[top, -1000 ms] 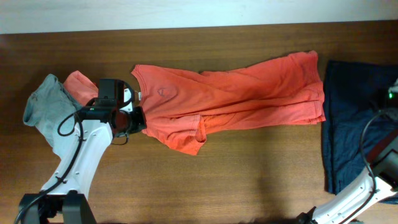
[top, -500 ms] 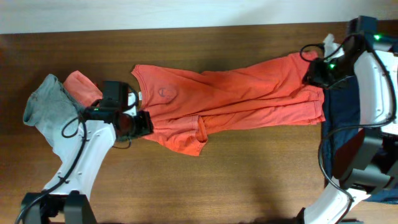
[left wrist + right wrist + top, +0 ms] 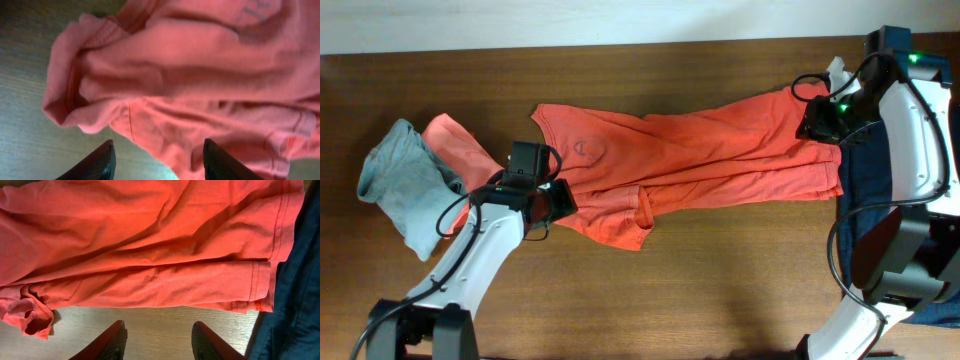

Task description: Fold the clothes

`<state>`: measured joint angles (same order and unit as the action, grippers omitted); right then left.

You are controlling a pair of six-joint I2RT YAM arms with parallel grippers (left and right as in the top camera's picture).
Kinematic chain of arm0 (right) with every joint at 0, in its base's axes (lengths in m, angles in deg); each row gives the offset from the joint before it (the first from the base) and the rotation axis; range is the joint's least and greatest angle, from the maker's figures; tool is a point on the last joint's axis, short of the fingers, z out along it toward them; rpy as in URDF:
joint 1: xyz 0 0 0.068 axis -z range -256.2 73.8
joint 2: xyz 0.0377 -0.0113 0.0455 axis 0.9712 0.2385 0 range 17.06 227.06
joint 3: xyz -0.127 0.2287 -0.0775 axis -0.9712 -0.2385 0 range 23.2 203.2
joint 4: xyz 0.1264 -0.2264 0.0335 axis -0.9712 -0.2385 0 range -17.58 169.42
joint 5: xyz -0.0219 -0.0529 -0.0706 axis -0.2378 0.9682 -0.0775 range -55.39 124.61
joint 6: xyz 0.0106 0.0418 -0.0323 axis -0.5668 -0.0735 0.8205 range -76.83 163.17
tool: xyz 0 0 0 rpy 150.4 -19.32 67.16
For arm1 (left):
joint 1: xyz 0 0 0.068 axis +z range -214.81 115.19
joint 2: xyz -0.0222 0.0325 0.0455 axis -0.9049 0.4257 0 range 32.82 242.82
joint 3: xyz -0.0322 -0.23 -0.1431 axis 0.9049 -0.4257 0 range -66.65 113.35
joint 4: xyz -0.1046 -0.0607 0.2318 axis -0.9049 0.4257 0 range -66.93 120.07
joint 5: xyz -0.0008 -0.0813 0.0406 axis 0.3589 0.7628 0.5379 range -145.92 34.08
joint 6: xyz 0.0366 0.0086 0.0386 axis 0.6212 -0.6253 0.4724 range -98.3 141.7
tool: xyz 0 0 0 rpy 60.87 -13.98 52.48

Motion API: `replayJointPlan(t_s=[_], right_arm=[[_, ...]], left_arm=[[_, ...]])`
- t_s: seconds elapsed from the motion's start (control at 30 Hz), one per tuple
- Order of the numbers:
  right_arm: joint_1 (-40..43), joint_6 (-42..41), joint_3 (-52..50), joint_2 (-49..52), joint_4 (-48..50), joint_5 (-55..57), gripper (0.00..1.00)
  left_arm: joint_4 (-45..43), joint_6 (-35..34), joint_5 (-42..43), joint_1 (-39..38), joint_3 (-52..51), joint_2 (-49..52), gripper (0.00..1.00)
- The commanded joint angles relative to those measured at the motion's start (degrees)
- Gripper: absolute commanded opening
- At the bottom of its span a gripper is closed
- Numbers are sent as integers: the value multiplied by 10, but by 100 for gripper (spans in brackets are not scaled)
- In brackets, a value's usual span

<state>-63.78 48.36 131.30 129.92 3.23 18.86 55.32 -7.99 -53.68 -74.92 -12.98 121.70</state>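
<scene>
Overhead: left tool (image 3: 556, 198) nudged onto 9 o'clock side of T-shirt (image 3: 700, 160), right tool (image 3: 814, 122) swung in to its 2 o'clock hem, both released, so fold grasps look imminent.

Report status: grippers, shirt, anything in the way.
Left gripper open over bunched sleeve end. Right gripper open over hem. Orange T-shirt laid out, wrinkled, partly folded. Navy garment beside hem.

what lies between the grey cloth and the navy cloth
In the overhead view, the orange T-shirt fills most of that stretch, reaching the navy cloth; a smaller orange piece lies against the grey cloth.
</scene>
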Motion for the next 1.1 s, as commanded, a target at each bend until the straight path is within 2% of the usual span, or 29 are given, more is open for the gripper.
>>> replayJointPlan(t_s=[0.0, 0.23, 0.5, 0.93, 1.03, 1.07], right_arm=[[-5, 6, 1, 1, -2, 3, 47], [-5, 6, 1, 1, -2, 3, 47], [-4, 6, 1, 1, -1, 3, 48], [-4, 6, 1, 1, -1, 3, 48], [-4, 6, 1, 1, -1, 3, 48], [-4, 6, 1, 1, -1, 3, 48]], left_arm=[[-14, -31, -23, 1, -5, 38, 56], [-68, -42, -23, 1, -4, 105, 56], [-137, -42, -23, 2, -4, 108, 56], [-132, -42, -56, 1, -4, 111, 55], [-133, -42, -55, 1, -4, 122, 43], [-133, -42, -55, 1, -4, 125, 43]])
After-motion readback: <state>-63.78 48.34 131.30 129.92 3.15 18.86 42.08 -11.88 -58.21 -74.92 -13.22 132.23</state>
